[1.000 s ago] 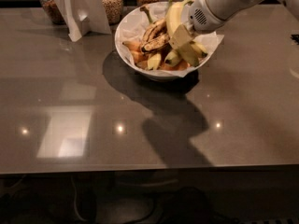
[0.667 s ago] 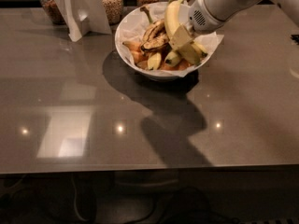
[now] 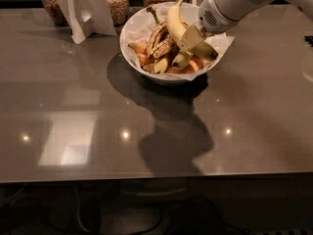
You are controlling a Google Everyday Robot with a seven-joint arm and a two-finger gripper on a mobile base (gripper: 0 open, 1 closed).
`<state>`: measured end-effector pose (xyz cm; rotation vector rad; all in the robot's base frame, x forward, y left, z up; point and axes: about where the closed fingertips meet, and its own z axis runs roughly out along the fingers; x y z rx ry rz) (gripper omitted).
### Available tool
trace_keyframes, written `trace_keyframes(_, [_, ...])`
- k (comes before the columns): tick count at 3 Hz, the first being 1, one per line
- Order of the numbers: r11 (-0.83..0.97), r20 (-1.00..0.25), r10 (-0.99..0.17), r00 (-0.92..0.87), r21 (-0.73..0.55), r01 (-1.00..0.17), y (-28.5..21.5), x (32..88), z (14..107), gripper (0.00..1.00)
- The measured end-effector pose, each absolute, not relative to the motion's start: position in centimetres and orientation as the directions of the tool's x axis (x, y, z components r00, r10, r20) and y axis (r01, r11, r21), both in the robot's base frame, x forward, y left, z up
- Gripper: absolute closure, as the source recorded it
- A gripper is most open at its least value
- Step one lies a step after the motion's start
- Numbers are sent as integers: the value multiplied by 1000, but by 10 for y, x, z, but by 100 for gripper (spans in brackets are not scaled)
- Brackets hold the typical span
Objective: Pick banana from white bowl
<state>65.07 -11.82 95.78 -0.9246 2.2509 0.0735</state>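
Long bright yellow curved banana stands steeply in the wide round white paper-lined bowl, greenish stem up, lower end down in the pile. We can see why: the white arm's two-finger gripper reaches in from the right, its beige fingers clamped on the banana's middle. Brown-spotted bananas lean just beside it, so we judge a straight upward pull cleanest.
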Motion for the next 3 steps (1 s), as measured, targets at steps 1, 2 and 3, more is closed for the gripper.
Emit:
trace_keyframes(1, [712,-661,-625,-416,-264,-651,-121,634,985,100])
trace_keyframes(2, [679,-695,-640,-328,-311,-665,-130,612,1011,100])
trace_keyframes(3, [642,-714,-653,-253,-345,-685,-139,589,1029,100])
